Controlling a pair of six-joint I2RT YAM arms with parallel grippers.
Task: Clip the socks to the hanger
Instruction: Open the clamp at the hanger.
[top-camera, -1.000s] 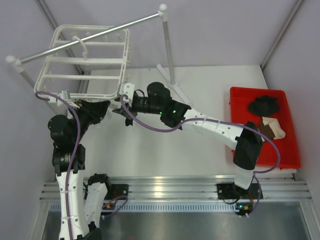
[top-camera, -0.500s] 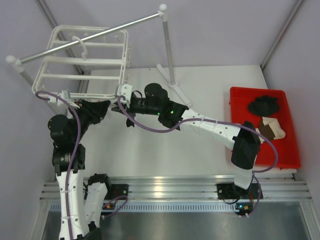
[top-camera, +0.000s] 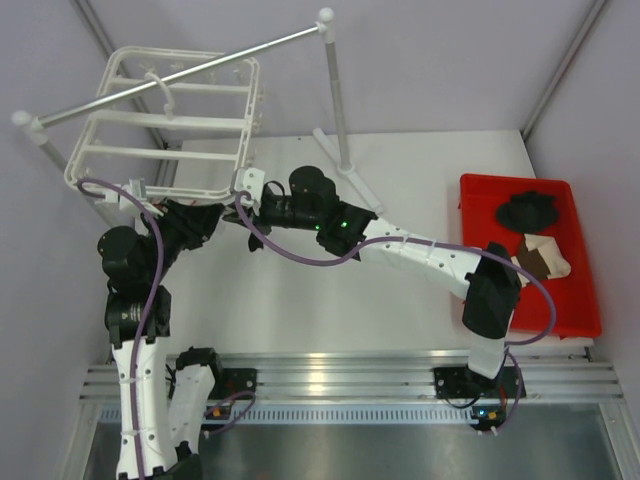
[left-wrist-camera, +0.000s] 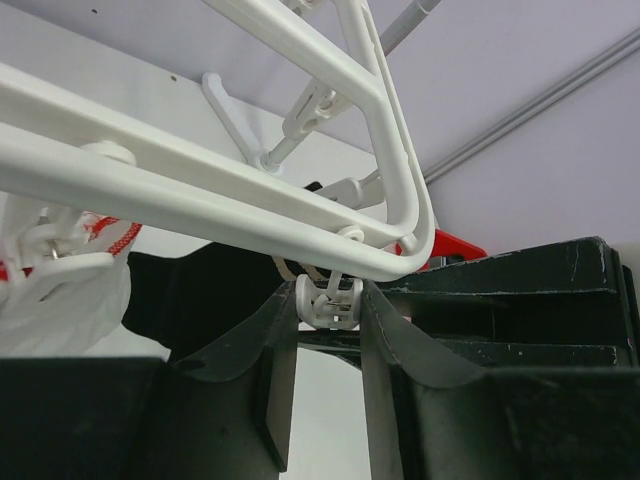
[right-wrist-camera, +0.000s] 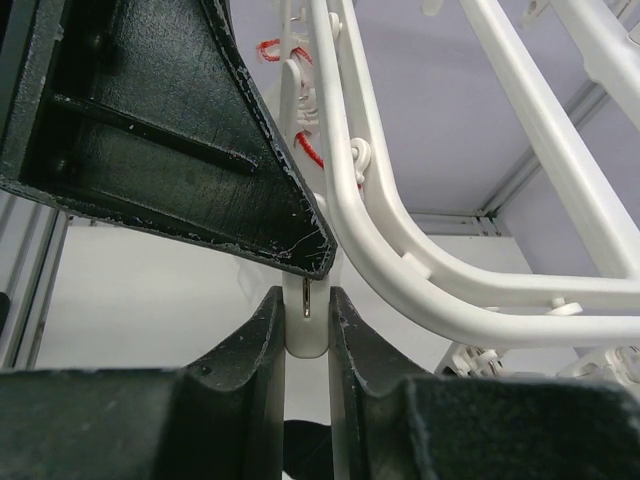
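1. Worktop (top-camera: 330, 300): white, and it carries everything I list here.
2. Rail (top-camera: 230, 52): a grey metal bar on upright poles, running across the far left corner.
3. Hanger (top-camera: 165, 153): a white plastic frame with crossbars. It hangs from the rail by its hook, above the worktop's far left. Small clips dangle under its bars.
4. Right arm (top-camera: 430, 255): I see it stretched from its base at the near right, across the worktop to the hanger's near right corner.
5. Left arm (top-camera: 135, 300): it rises from the near left and reaches that same corner from the other side.
6. Tray (top-camera: 592, 300): red, on the right edge of the worktop, well apart from the hanger.
7. Socks (top-camera: 530, 210): a black bundle in the far end of the tray. A beige and brown piece (top-camera: 545, 258) lies just beside it. I see a white piece with red trim already clipped to the hanger.
8. Right gripper (right-wrist-camera: 306, 300): its jaws are drawn in narrow and pinch a clip (right-wrist-camera: 306, 340) under the frame's rounded corner, with both fingers flat against it.
9. Left gripper (left-wrist-camera: 329, 320): it is closed only partway. Its fingertips press the two sides of the same corner clip (left-wrist-camera: 328, 298) that hangs beneath the frame's rounded corner.
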